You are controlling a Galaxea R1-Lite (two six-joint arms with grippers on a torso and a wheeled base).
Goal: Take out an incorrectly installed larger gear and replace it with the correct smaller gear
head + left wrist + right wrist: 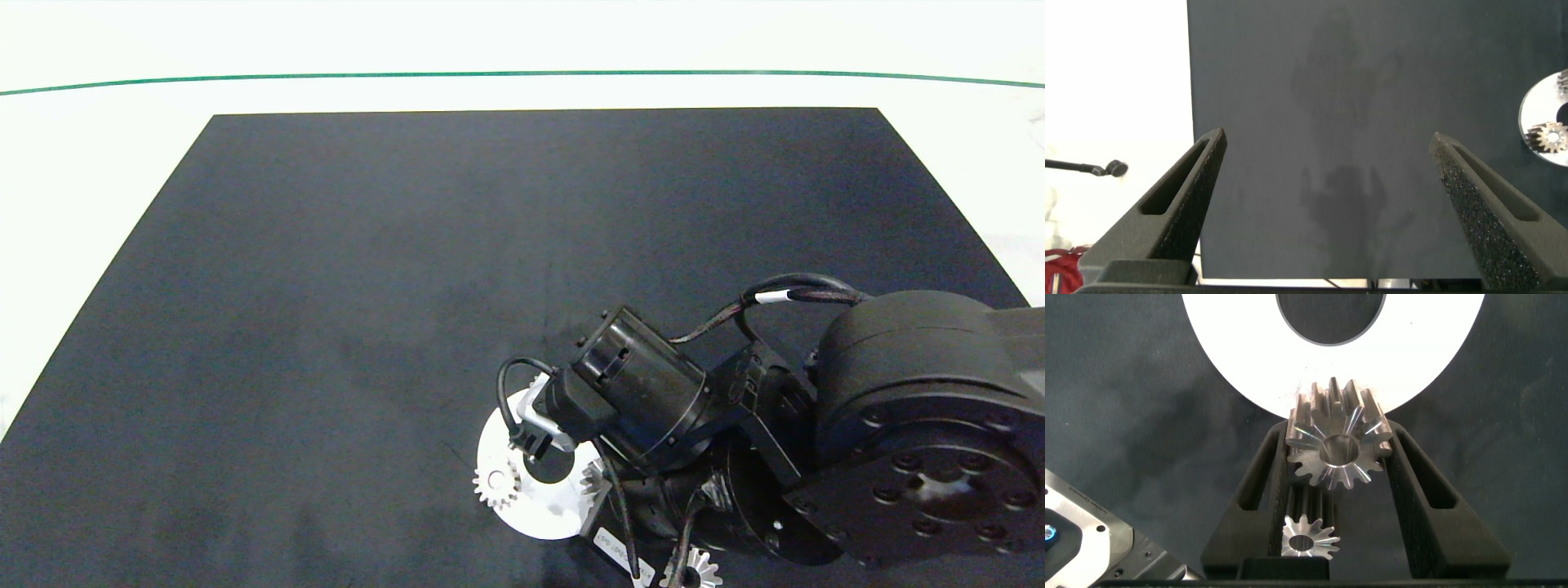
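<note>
- Gripping the smaller gear point(1337, 447), the right gripper point(1339, 433) has its two fingers pressed against the teeth on either side. The bore faces the wrist camera.
- The gear sits at the near-right rim of the white ring plate point(535, 510). Judged: it is being seated there or has just been seated, and the side grip leaves the bore free to meet a pin.
- In the head view the right arm covers most of this. Only part of the gear shows at the plate's right edge.
- The larger gear point(692, 572) lies flat on the black mat point(326, 286), off the plate at the near edge. It is beside the arm, so removal looks done.
- Another small gear point(495, 484) rests on the plate's left rim.
- The left gripper point(1327, 147) hovers over bare mat left of the plate. Its fingers are spread wide and hold nothing, and it looks idle.
</note>
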